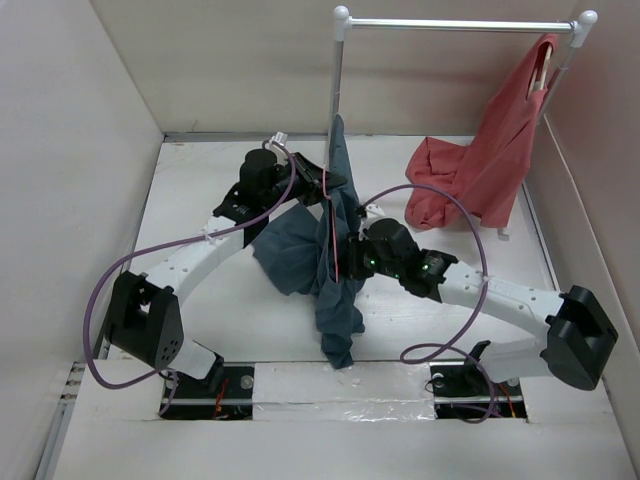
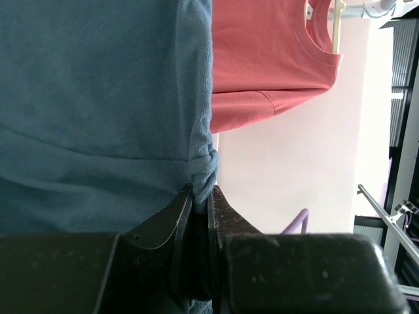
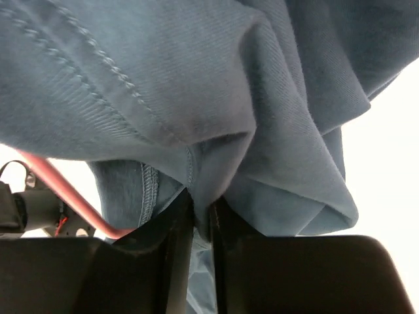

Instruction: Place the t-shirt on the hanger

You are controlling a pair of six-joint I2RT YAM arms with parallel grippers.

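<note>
Slate-blue cloth hangs in a tall bunched column between the 2 arms. The t-shirt (image 1: pixel 300 262) is held up off the table (image 1: pixel 200 190) at its upper end, just in front of the left upright of the rack (image 1: pixel 338 80). Its lower part trails down to the table between the arm bases. It is not on the rod (image 1: pixel 440 23) yet.

The left gripper (image 2: pixel 200 193) is pressed together on a gathered knot of hem at the shirt's top edge. The right gripper (image 3: pixel 201 208) is nearly closed, with a fold of the same cloth running down between its fingers. It reads as pinching the shirt lower down, near a stitched seam.

The step in hand looks like working the shirt onto the pink clothes hanger. To do it well, the 2 pinch points should move apart first, so the cloth opens rather than bunches; a bunched edge would not pass over the hanger's end. Both grips look shallow, on edges only, so the pull should be slow and even, with no jerks that could pull fabric free.

Pull the shirt's edge over the end of the pink clothes hanger, well apart from the red shirt (image 1: pixel 490 165) hanging at the right end. Let roughly equal weight fall on each side before letting go.
</note>
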